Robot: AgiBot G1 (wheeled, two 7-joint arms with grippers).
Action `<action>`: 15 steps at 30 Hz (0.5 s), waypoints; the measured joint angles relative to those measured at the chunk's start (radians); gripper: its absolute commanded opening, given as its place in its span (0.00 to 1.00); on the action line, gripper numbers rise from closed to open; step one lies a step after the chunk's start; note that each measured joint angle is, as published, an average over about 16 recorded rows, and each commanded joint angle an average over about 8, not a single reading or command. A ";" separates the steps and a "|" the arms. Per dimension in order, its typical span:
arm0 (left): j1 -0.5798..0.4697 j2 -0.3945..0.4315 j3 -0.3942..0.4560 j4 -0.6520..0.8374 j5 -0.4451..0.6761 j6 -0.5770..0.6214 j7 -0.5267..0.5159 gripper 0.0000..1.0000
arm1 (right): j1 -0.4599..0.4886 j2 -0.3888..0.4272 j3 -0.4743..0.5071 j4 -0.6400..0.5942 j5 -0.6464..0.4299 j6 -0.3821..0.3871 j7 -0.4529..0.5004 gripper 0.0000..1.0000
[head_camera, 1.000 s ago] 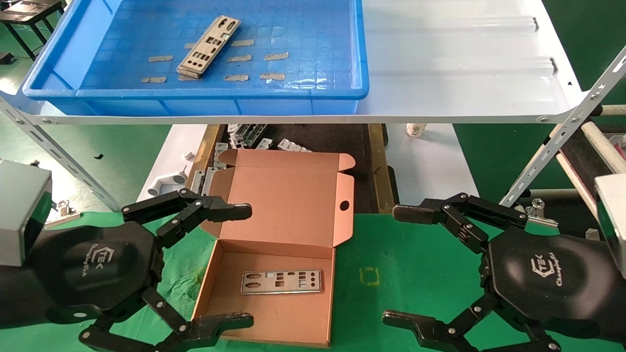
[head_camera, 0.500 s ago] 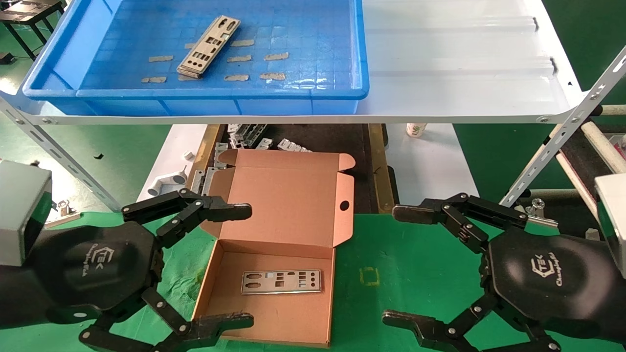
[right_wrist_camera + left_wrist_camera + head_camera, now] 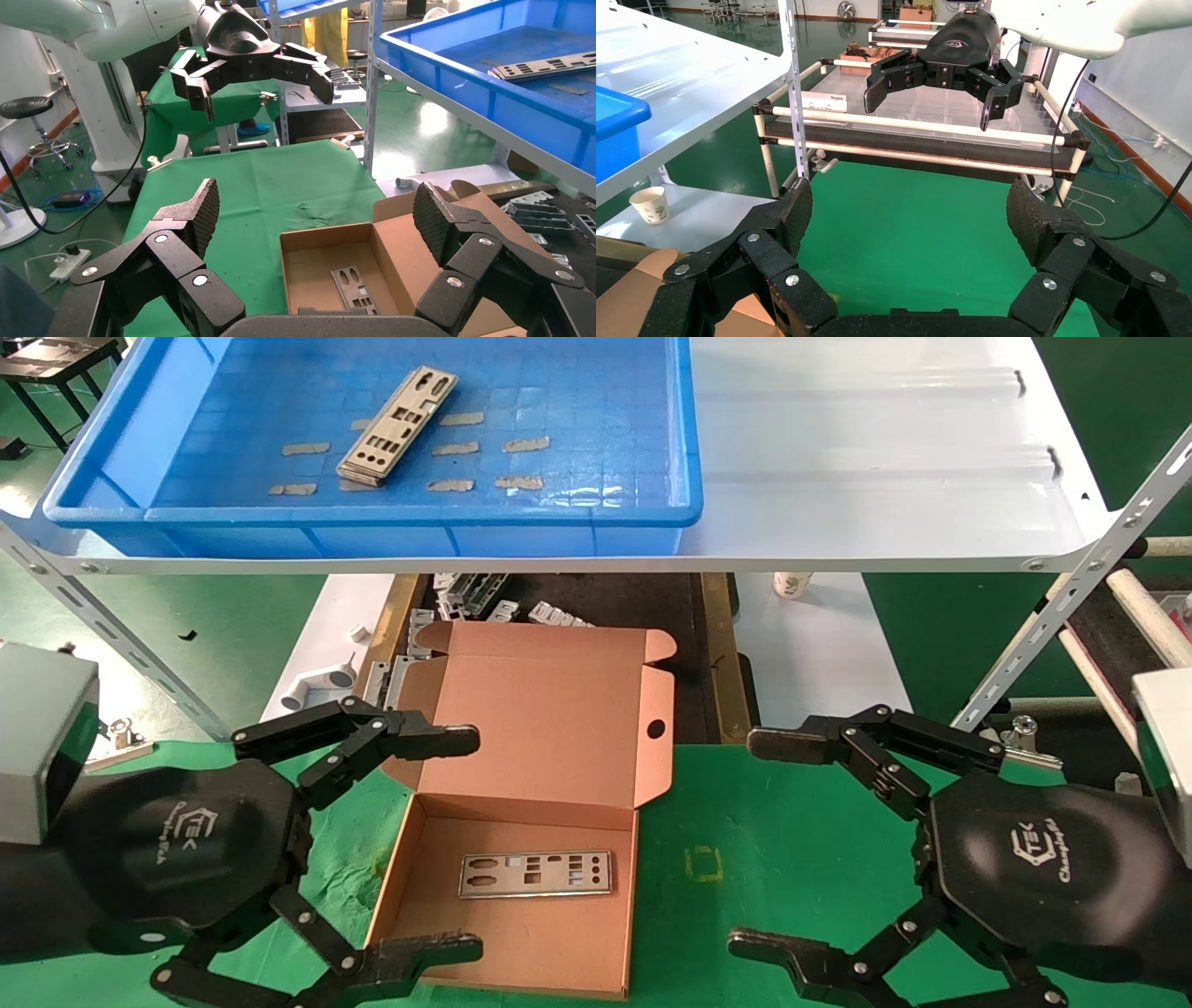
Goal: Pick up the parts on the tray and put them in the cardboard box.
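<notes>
A stack of silver-grey punched plates (image 3: 396, 424) lies in the blue tray (image 3: 559, 514) on the white shelf; it also shows in the right wrist view (image 3: 545, 65). The open cardboard box (image 3: 549, 710) stands on the green mat with one plate (image 3: 535, 875) flat on its floor, also seen in the right wrist view (image 3: 351, 286). My left gripper (image 3: 461, 845) is open and empty at the box's left side. My right gripper (image 3: 759, 845) is open and empty to the right of the box, over the mat.
The white shelf (image 3: 885, 458) carries the tray above the work area. Grey brackets (image 3: 475, 593) and a white pipe fitting (image 3: 317, 686) lie behind the box. A paper cup (image 3: 792, 584) stands at the back right. A slanted shelf leg (image 3: 1071, 593) runs near my right arm.
</notes>
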 measured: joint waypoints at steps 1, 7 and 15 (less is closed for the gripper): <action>0.000 0.000 0.000 0.000 0.000 0.000 0.000 1.00 | 0.000 0.000 0.000 0.000 0.000 0.000 0.000 1.00; 0.000 0.000 0.000 0.000 0.000 0.000 0.000 1.00 | 0.000 0.000 0.000 0.000 0.000 0.000 0.000 1.00; 0.000 0.000 0.000 0.000 0.000 0.000 0.000 1.00 | 0.000 0.000 0.000 0.000 0.000 0.000 0.000 1.00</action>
